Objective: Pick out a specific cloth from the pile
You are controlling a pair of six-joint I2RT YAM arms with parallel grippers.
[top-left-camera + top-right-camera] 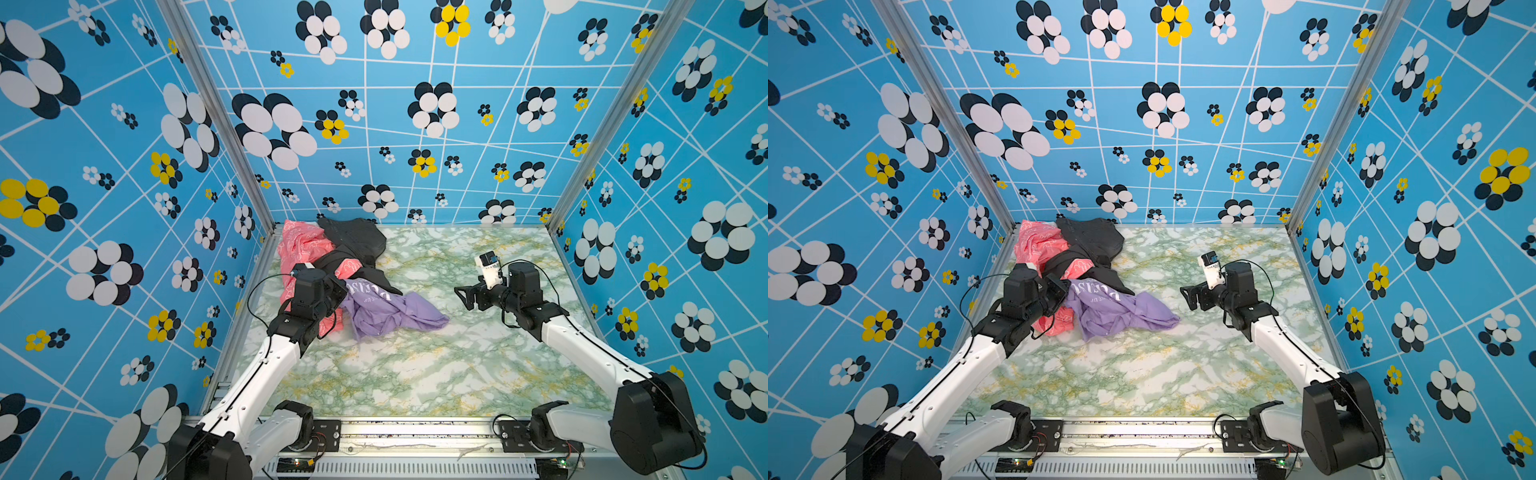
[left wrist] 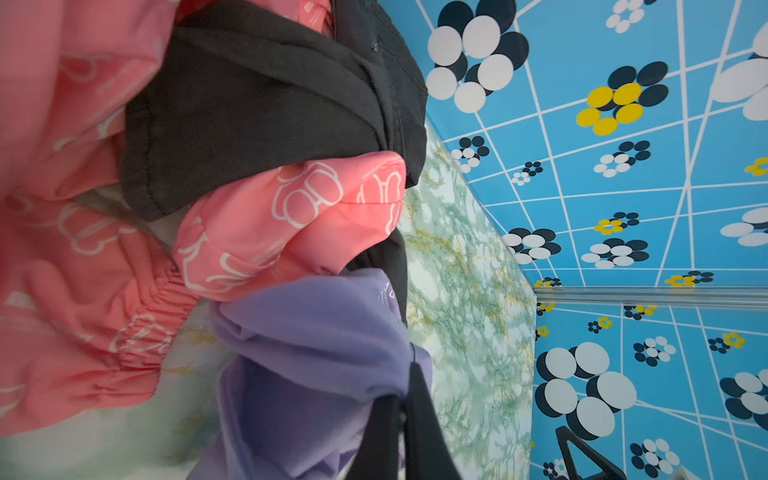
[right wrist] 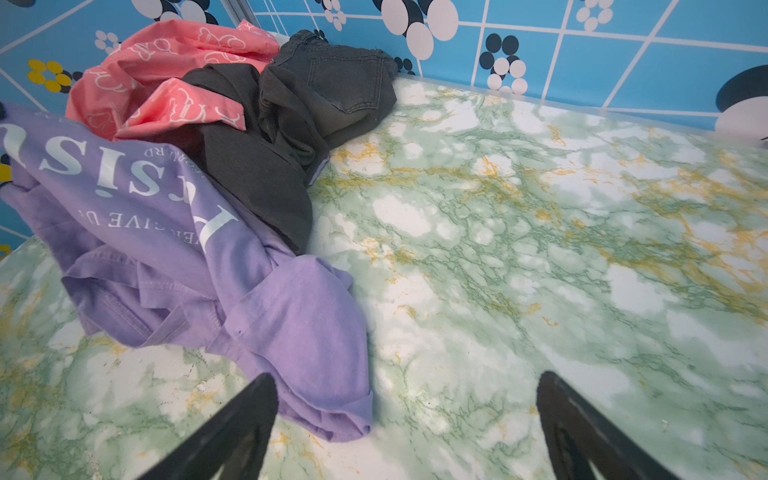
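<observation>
cloth point(image 3: 291, 316): lilac, white lettering, rumpled | left gripper point(image 2: 402, 392): clamps it | right gripper point(image 3: 407, 376): spread wide

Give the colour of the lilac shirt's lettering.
White lettering on the shirt; right wrist view shows it best.

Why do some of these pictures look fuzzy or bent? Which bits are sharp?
Left wrist view: the pink cloth close to the lens is blurred, the wall sharp. Right wrist view: lettering on the lilac cloth is crisp, the near fingers soft. In both top views: even light, walls splayed by a wide lens.
</observation>
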